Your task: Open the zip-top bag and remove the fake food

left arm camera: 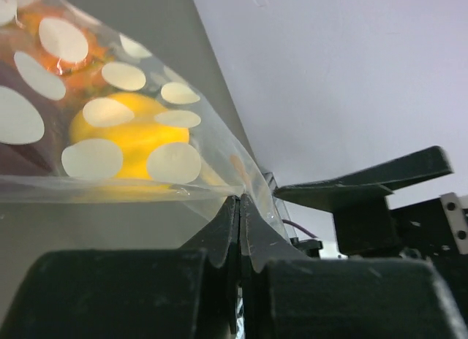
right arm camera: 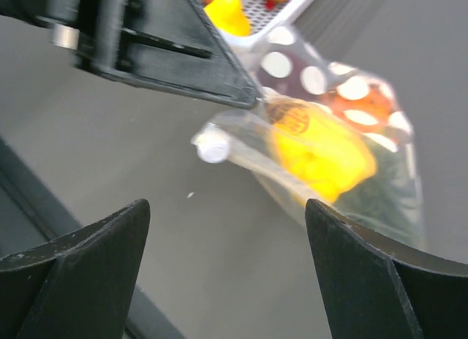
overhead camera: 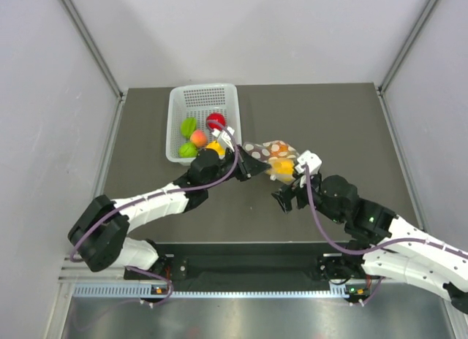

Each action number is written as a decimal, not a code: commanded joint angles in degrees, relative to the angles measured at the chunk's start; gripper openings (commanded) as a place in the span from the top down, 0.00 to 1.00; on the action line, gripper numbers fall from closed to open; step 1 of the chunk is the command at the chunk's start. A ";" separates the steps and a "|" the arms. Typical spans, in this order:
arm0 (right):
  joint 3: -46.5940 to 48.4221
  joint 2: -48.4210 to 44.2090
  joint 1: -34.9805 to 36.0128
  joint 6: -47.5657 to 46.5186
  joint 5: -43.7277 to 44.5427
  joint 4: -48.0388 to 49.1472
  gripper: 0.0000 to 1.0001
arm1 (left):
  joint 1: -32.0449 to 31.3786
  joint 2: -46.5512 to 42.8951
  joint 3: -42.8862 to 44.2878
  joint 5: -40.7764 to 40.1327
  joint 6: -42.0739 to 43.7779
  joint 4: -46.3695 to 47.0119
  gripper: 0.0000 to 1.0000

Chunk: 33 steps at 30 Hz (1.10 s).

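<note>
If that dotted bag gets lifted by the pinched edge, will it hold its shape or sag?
Probably sags: the zip-top bag is thin film, creased where the left gripper pinches it. The yellow pepper and orange piece bulge inside, so the weight likely hangs low and swings. The glossy plastic may slip.

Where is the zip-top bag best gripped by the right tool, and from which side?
Probably pinch the flat zip strip of the zip-top bag, the edge facing the open right tool, coming from the near right. The left tool clamps the bag's edge, and the fake food bulges farther back.
</note>
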 commanded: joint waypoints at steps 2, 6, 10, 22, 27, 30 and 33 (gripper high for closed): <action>-1.04 3.33 2.59 -3.45 9.40 4.07 0.13 | 0.41 -4.84 4.09 2.73 -0.02 -0.81 1.00; -2.53 4.83 3.12 -7.30 12.41 8.63 0.12 | 0.59 -6.86 4.27 3.26 0.51 -3.62 1.00; -4.73 6.23 3.12 -10.04 13.90 14.96 0.15 | 0.85 -8.36 4.09 4.22 0.77 -5.56 1.00; -7.37 4.31 3.04 -14.44 9.78 23.93 0.67 | 1.03 -9.94 2.07 8.44 -0.11 -6.88 1.00; -7.37 3.69 3.12 -14.70 6.52 26.65 0.98 | 1.03 -9.42 3.03 11.07 -0.11 -6.71 1.00; -7.54 3.78 3.12 -15.14 5.47 27.27 1.00 | 1.03 -8.80 3.91 12.75 0.76 -7.23 1.00; -6.32 2.90 3.04 -14.70 3.63 25.35 1.00 | 1.55 -9.06 4.62 13.54 4.01 -9.77 0.98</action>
